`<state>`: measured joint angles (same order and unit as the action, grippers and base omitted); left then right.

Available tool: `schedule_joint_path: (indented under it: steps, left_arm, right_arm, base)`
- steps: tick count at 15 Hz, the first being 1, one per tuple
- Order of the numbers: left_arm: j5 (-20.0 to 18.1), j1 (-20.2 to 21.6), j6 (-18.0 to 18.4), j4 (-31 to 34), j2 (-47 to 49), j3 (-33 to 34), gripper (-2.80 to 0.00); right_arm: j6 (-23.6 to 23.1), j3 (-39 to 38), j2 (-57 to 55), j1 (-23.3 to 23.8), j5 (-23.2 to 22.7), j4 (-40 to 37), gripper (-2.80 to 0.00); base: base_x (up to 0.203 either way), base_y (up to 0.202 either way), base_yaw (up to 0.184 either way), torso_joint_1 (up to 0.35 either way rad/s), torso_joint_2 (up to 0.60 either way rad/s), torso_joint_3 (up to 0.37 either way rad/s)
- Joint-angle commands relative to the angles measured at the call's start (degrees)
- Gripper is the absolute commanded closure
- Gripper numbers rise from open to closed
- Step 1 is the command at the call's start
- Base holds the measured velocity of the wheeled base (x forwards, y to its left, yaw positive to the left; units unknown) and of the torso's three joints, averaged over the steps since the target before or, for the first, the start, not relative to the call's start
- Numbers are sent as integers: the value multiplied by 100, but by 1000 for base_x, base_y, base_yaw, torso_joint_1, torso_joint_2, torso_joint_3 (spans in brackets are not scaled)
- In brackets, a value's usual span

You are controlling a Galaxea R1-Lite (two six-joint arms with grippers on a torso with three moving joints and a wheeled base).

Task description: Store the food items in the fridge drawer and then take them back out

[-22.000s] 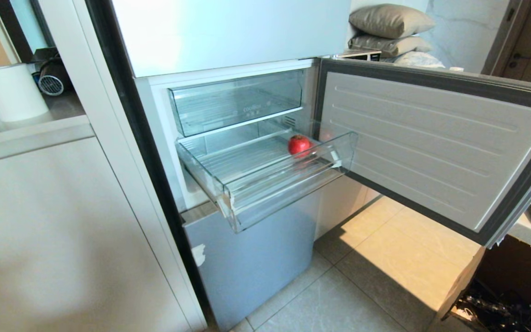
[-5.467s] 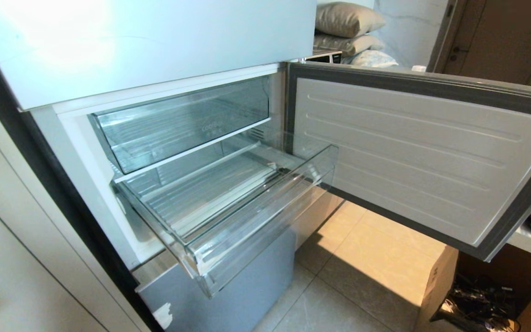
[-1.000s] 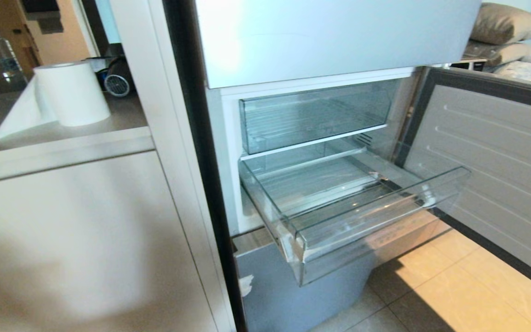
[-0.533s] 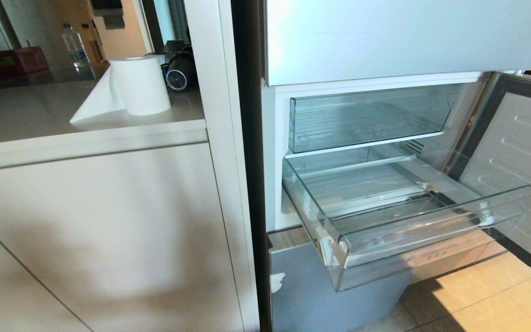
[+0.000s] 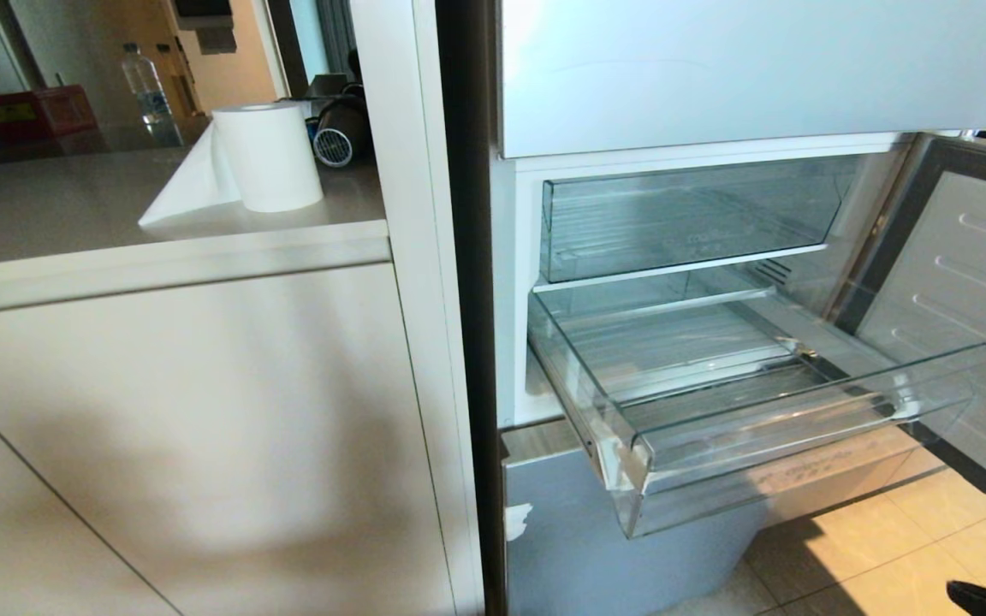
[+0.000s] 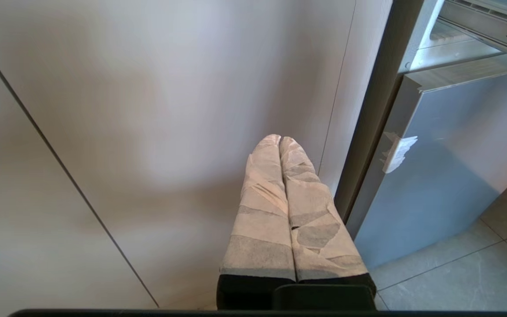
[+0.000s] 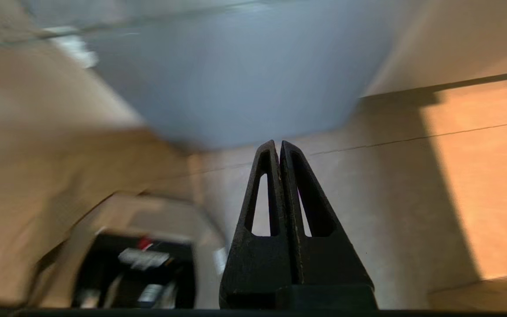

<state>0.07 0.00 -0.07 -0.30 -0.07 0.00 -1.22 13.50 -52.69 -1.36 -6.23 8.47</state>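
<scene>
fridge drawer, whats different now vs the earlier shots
The small glossy red fruit that sat in the clear plastic pull-out fridge drawer is gone; the drawer now holds nothing. The camera swung left, showing the white paper roll. The drawer stays pulled out, the fridge door open, the upper clear bin in place.

Empty fridge drawer (image 5: pixel 810 428) pulled out beneath clear bin (image 5: pixel 690 218); paper roll (image 5: pixel 269 156) on counter (image 5: pixel 48 205).

head view: looks down at the open fridge drawer (image 5: pixel 767 402)
wrist views: low, facing the fridge's lower door (image 6: pixel 447 154)
</scene>
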Motion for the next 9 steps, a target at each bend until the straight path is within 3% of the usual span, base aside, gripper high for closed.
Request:
schedule_joint_path:
  steps: [1,4,9]
  left_arm:
    - [1,0,-1,-5,-1,9,0]
    - [1,0,-1,-5,-1,9,0]
    - [1,0,-1,-5,-1,9,0]
  right_arm:
    - [13,566,-1598,-66,-221,59,0]
    - [51,1427,-2761,-319,-519,172,0]
    - [144,2129,-3963,-499,-585,784,0]
  base:
    - [0,0,0,0,0,0]
    - [0,0,0,0,0,0]
    - [0,0,0,0,0,0]
